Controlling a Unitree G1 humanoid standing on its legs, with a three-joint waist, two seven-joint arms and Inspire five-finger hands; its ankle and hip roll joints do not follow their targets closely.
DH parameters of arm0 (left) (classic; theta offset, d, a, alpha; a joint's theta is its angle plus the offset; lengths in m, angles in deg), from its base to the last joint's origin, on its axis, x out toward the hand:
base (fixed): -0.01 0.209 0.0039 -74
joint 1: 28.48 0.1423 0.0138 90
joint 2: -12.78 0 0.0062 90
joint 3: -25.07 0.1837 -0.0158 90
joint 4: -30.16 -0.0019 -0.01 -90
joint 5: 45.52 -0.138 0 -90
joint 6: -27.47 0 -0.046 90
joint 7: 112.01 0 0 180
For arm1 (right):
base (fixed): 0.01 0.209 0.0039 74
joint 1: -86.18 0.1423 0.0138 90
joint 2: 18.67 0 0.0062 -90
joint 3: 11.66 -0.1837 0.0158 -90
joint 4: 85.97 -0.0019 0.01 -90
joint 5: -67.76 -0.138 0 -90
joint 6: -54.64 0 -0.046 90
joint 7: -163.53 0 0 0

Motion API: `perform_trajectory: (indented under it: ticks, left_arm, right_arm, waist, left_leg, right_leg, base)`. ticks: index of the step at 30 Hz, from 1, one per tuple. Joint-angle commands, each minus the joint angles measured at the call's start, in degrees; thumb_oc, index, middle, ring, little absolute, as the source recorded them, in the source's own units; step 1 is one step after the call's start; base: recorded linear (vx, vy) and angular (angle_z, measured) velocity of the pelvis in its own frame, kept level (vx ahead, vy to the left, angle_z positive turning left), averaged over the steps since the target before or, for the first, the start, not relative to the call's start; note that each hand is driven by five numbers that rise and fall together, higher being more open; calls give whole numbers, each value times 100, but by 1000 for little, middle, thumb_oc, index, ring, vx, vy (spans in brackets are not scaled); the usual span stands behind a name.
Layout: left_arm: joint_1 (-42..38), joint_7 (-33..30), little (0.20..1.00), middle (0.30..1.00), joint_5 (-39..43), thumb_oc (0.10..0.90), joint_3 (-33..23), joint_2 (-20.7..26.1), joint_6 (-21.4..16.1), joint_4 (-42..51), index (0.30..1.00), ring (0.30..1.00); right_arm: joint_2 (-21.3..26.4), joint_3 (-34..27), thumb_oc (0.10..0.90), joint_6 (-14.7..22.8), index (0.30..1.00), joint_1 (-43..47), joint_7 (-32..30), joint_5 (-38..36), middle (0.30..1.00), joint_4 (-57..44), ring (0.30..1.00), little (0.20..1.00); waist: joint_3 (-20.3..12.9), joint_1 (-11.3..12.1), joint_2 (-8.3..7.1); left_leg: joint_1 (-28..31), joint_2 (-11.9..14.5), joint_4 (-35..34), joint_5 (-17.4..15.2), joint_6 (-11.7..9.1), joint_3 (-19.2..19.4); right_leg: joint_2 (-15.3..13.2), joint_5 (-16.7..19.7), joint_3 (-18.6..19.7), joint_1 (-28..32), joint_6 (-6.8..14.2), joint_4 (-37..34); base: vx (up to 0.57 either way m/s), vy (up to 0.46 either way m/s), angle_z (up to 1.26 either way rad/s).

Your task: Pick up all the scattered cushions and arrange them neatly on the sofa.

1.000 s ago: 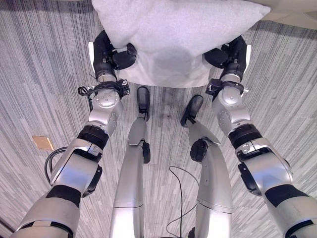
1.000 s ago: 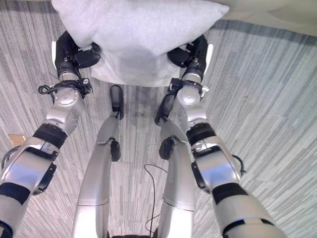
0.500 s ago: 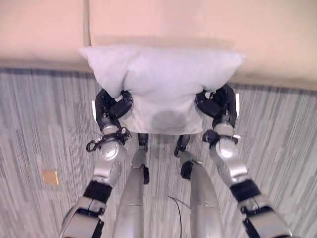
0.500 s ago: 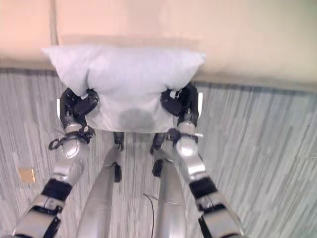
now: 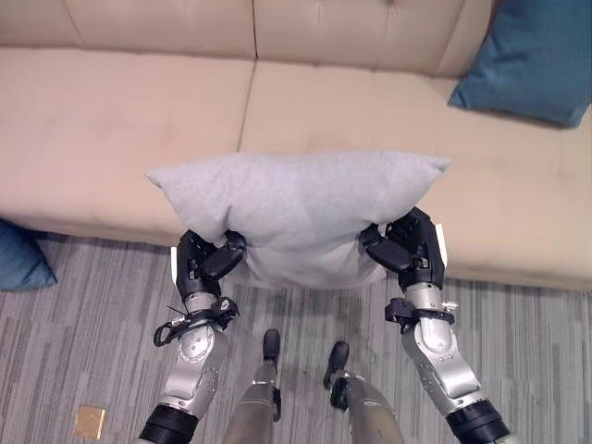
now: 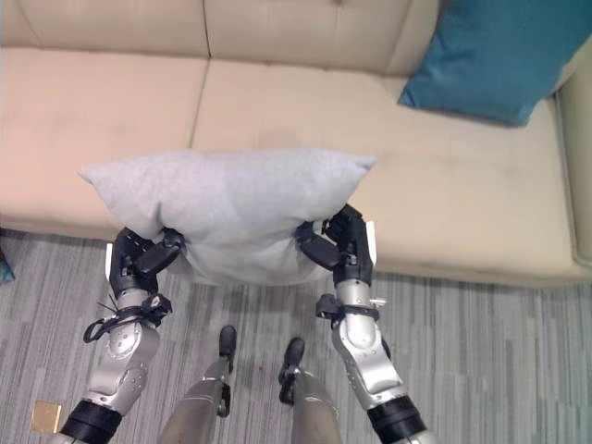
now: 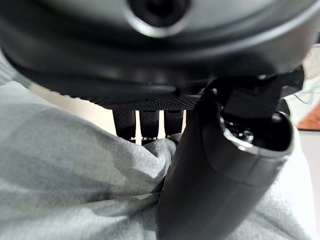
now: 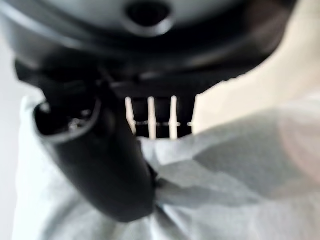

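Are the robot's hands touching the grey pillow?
Touching. In the left wrist view the left hand pinches the grey pillow between thumb and fingers; the right wrist view shows the right hand doing the same.

You see a light grey cushion (image 5: 296, 208) with no pattern, pinched by dark hands. The sofa (image 5: 111, 120) behind it is plain beige. On the sofa's far right sits a teal cushion (image 6: 490, 60). Below the sofa, the carpet (image 5: 83, 324) is grey with thin stripes.
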Motion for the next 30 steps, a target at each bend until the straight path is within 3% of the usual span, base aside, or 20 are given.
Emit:
perform_trajectory:
  ticks: [1,8,10,13,16,21,22,27,28,30]
  left_arm:
    - [-778,596,300,300,-468,400,271,-102,-549,678,300,300]
    - [-557,766,300,300,-307,400,210,-204,-492,655,300,300]
    - [-407,798,300,300,-310,400,205,-230,-435,634,300,300]
    - [-282,876,300,300,-360,400,163,-207,-336,632,300,300]
    - [-256,870,300,300,-416,400,161,-202,-299,616,300,300]
    - [-34,970,300,300,-417,400,138,-115,-262,663,300,300]
    - [-32,978,300,300,-424,400,149,-70,-242,675,300,300]
    - [-35,986,300,300,-431,400,165,33,-197,722,300,300]
    - [-69,994,300,300,-475,400,170,119,-169,752,300,300]
    - [-68,1013,300,300,-493,400,138,164,-174,781,300,300]
  right_arm:
    - [-89,140,400,553,300,509,455,374,300,-819,300,300]
    - [93,-109,400,478,300,225,625,385,300,-895,300,300]
    - [76,-160,400,454,300,124,680,363,300,-899,300,300]
    - [74,-247,400,446,300,96,742,249,300,-862,300,300]
    - [36,-296,400,429,300,64,693,212,300,-840,300,300]
    - [-82,-339,400,380,300,-121,785,236,300,-811,300,300]
    - [-142,-341,400,350,300,-126,819,213,300,-791,300,300]
    - [-288,-301,400,323,300,-44,889,300,300,-751,300,300]
    - [-342,-298,400,315,300,35,917,306,300,-764,300,300]
    - [-395,-271,400,322,300,86,931,335,300,-738,300,300]
  waist:
    - [-732,-110,-124]
    - [-769,-84,-201]
    - [-835,-27,-232]
    - [-880,109,-320]
    - [-869,212,-348]
    - [-1066,304,-405]
    - [-1094,342,-478]
    - [-1119,400,-553]
    - [-1086,378,-531]
    - [-1043,375,-486]
  left_leg:
    - [185,-54,342,-770,-229,-191]
    - [348,-51,926,-927,-354,-75]
    - [367,-129,893,-953,-282,-94]
    - [-207,-242,664,-628,-220,-14]
    - [-590,-178,598,-497,-221,314]
    - [-236,-51,396,-365,-119,498]
    - [-108,-78,424,-467,-56,576]
    - [200,-158,423,-727,133,652]
    - [343,-209,426,-860,251,648]
    - [442,-218,449,-948,323,642]
  right_leg:
    - [136,101,157,826,418,-1109]
    - [178,1,89,1516,316,-1386]
    - [174,17,116,1665,326,-1431]
    - [263,-13,219,1783,370,-1465]
    - [346,-169,267,1931,361,-1466]
    - [326,-293,203,2192,446,-1403]
    - [229,-315,241,2247,490,-1286]
    - [7,-201,345,2081,683,-565]
    - [-131,30,391,1848,794,-33]
    - [-163,231,483,1557,875,365]
  base:
    - [108,-85,8]
    - [66,-56,8]
    - [141,-8,11]
    - [164,12,12]
    - [170,42,6]
    - [261,94,-24]
    - [222,135,-20]
    - [175,167,1]
    - [114,147,-11]
    - [124,137,-10]
